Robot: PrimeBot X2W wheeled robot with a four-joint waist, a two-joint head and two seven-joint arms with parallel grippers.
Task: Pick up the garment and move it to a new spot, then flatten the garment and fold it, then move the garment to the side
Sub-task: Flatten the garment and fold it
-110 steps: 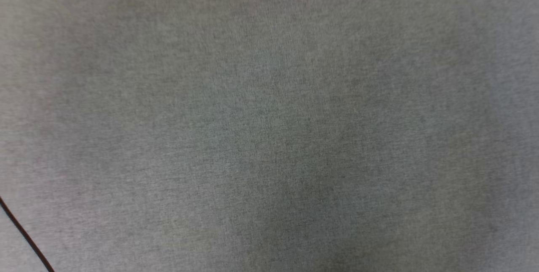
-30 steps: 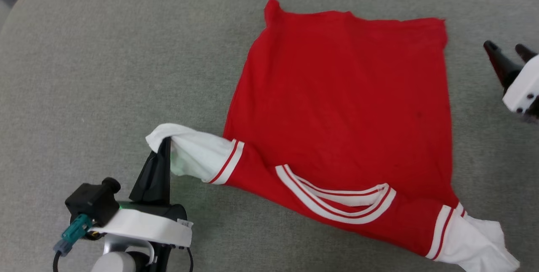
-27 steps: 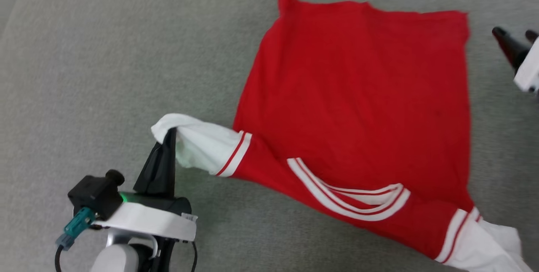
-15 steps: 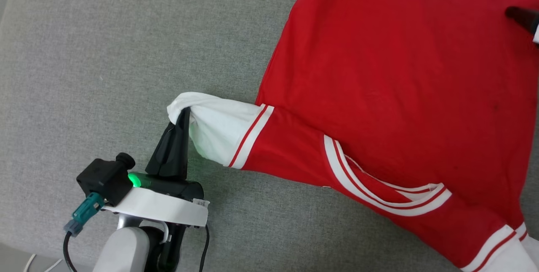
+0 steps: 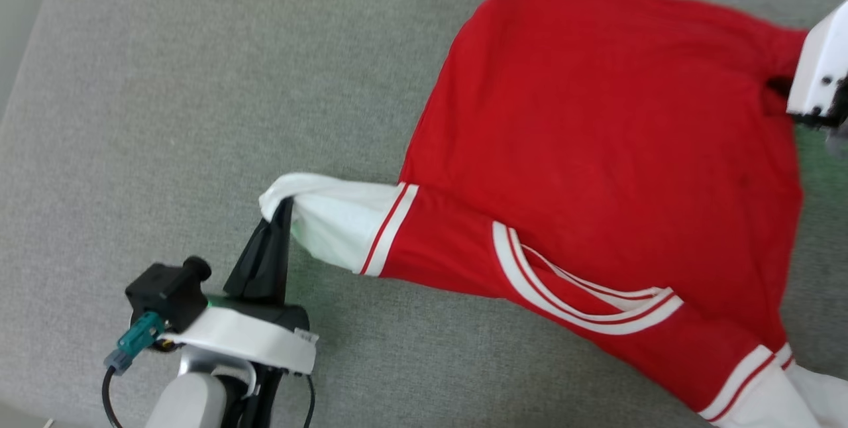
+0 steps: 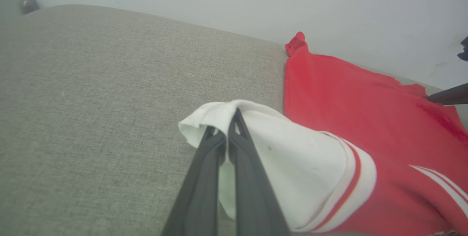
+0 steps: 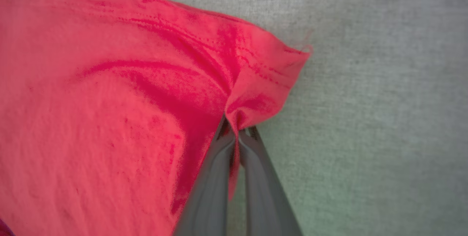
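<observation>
While the bright red jersey-style top (image 5: 596,150) with white red-striped sleeves lay spread mostly flat on the grey woven cushion (image 5: 165,116), both grippers were clamped onto it. Its ringed collar (image 5: 583,302) sat on the side nearest the robot. The left gripper (image 5: 285,206) had its long dark fingers pinched tight on the end of one white sleeve (image 5: 338,222), pulling that bit up into a little peak. The right gripper (image 7: 236,128) was squeezed shut on the far right hem corner, red cloth bunched around its tips. The other sleeve (image 5: 782,395) trailed off toward the lower right of the head view.
</observation>
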